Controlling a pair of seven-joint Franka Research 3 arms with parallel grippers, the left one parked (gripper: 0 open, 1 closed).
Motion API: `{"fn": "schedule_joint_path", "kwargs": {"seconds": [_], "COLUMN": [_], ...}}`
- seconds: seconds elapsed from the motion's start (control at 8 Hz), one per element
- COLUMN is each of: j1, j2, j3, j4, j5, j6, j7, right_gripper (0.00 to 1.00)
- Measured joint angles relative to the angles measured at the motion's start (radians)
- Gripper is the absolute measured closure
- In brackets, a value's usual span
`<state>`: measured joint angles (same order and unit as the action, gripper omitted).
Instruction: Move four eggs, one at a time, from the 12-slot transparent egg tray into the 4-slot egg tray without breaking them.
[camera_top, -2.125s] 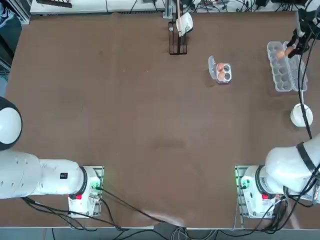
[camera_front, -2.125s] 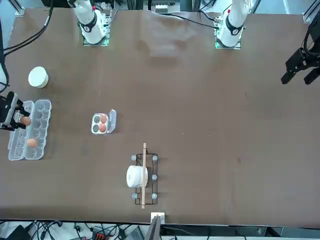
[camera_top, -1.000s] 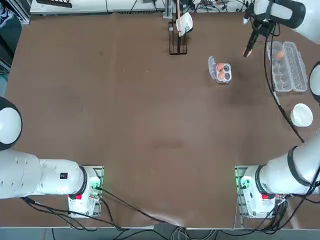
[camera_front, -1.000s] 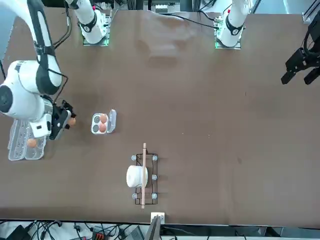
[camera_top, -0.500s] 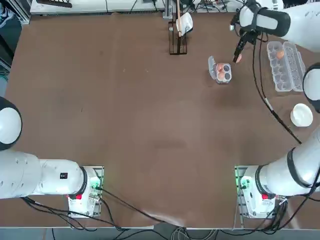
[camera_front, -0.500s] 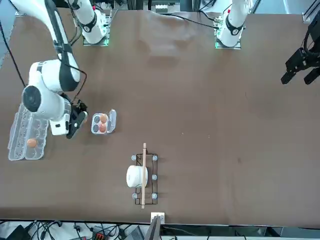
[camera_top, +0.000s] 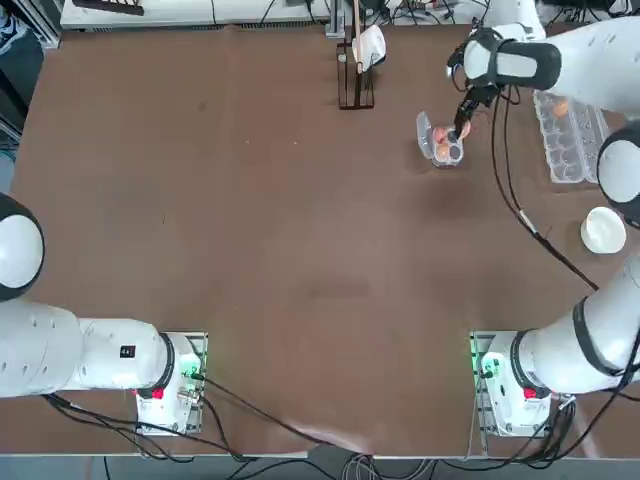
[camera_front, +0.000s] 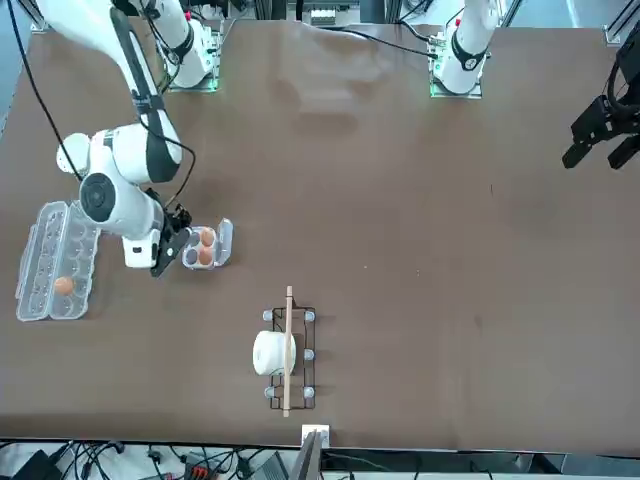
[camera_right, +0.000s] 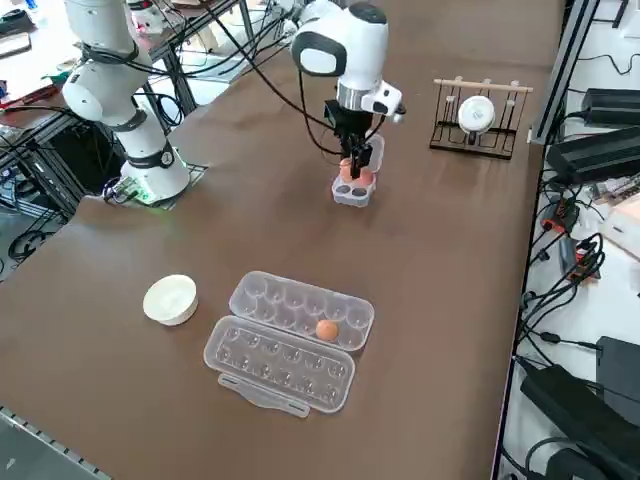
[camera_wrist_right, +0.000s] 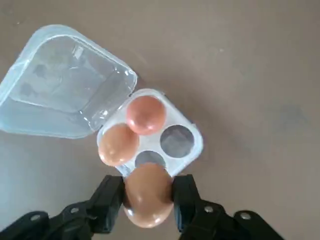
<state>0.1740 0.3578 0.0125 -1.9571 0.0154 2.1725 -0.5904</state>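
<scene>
Seen in the front view from left to right, one egg (camera_front: 64, 285) is left in the 12-slot transparent egg tray (camera_front: 52, 258). Next, a third egg (camera_wrist_right: 148, 194) is clamped in the right gripper (camera_wrist_right: 148, 199), just above the near edge of the 4-slot egg tray (camera_wrist_right: 192, 150), where two eggs (camera_wrist_right: 145, 114) (camera_wrist_right: 118, 144) are seated and two cups are free.
</scene>
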Motion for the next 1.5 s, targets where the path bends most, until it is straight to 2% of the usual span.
{"fn": "schedule_joint_path", "kwargs": {"seconds": [0.62,1.5], "j1": [0.011,0.011], "j2": [0.0,-0.012], "j3": [-0.006,-0.007], "j4": [-0.106,-0.137], "j5": [0.0,0.0], "j6": [0.13,0.155], "j7": [0.018,0.019], "right_gripper": [0.42,0.42]}}
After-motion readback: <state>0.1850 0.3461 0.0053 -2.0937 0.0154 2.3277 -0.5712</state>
